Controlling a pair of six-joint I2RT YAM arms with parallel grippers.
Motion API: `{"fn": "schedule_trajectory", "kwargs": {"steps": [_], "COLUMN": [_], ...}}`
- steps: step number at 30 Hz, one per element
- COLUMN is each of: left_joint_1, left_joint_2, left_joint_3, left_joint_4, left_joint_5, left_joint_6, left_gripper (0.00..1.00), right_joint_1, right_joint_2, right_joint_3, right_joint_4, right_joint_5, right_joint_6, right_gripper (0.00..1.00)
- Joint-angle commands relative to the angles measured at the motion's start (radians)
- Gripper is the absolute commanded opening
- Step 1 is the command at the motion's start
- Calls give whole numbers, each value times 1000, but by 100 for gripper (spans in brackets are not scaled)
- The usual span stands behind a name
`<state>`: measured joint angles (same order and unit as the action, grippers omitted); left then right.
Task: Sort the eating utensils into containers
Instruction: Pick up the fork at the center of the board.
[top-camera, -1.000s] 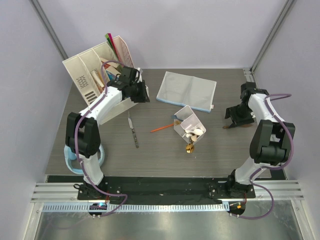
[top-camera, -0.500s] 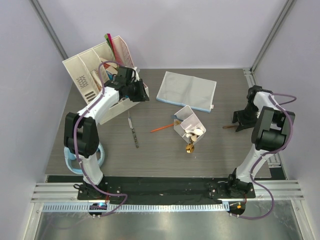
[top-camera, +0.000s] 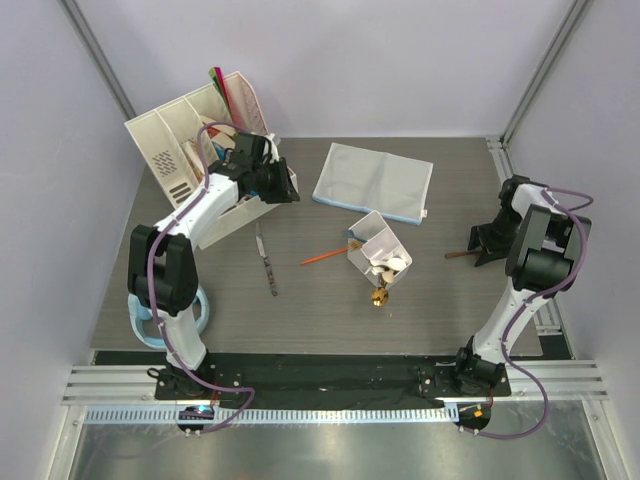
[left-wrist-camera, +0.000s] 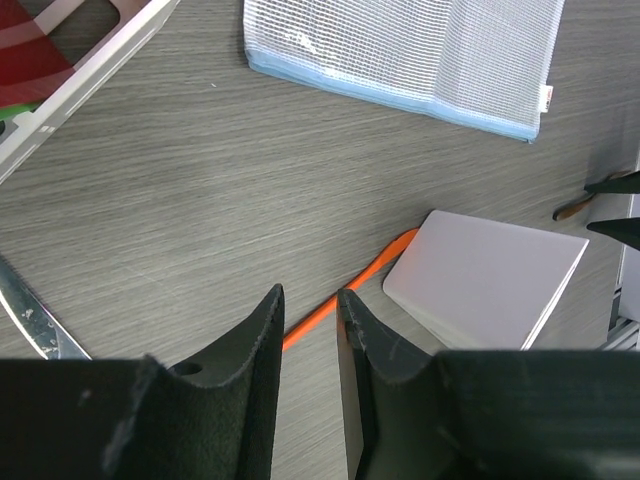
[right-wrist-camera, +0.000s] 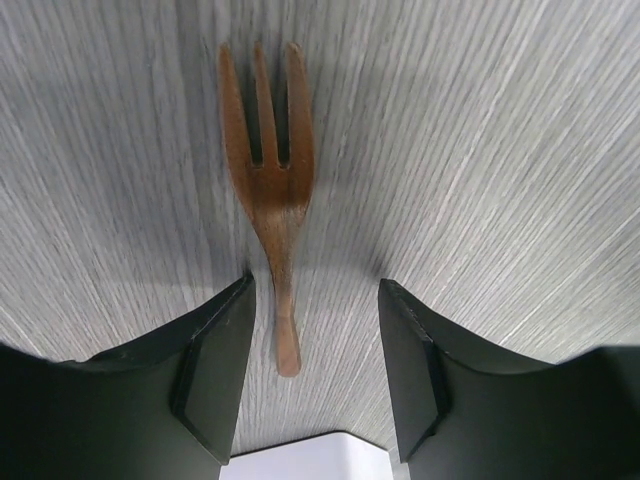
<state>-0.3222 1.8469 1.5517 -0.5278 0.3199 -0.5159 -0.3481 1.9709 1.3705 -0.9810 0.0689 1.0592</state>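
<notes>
Left wrist: pouch tag (left-wrist-camera: 545, 98) illegible, orange utensil (left-wrist-camera: 375, 268) near box (left-wrist-camera: 485, 280).

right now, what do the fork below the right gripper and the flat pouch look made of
Fork: likely wood, matte warm brown, faint grain along the handle. Pouch: seemingly woven mesh fabric, whitish, with a pale blue edge band; the grid weave shows.

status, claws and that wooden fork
Right claw open, straddling wooden fork handle, not gripped. Left claw open, empty, above orange utensil. Nothing blocking fork.
</notes>
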Motion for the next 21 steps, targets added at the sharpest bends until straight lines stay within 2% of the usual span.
{"fn": "schedule_trajectory", "kwargs": {"steps": [1,7,14,17,20,21], "left_joint_1": [3,0,-9,-12,-12,-14], "left_joint_2": [-14,-11,-3,-6,-8,-9], "left_joint_3": [33,38,45,45,42,41], "left_joint_4": [3,0,-3,-5,-9,-9], "left_joint_5": [33,38,42,39,38,38], "left_joint_6": [-7,-6,-4,1,4,7], "left_gripper": [28,28,28,28,28,28], "right_joint_1": [-15,-52,-75,-75,-75,-75], "right_joint_2": [31,46,66,89,98,100], "right_joint_3": [18,19,55,68,59,53], "right_joint_4": [28,31,44,50,71,83], "right_joint_5": [35,49,72,63,51,43], "right_joint_6": [-1,-2,-8,-16,-19,-21], "right_gripper": [58,57,52,45,22,9]}}
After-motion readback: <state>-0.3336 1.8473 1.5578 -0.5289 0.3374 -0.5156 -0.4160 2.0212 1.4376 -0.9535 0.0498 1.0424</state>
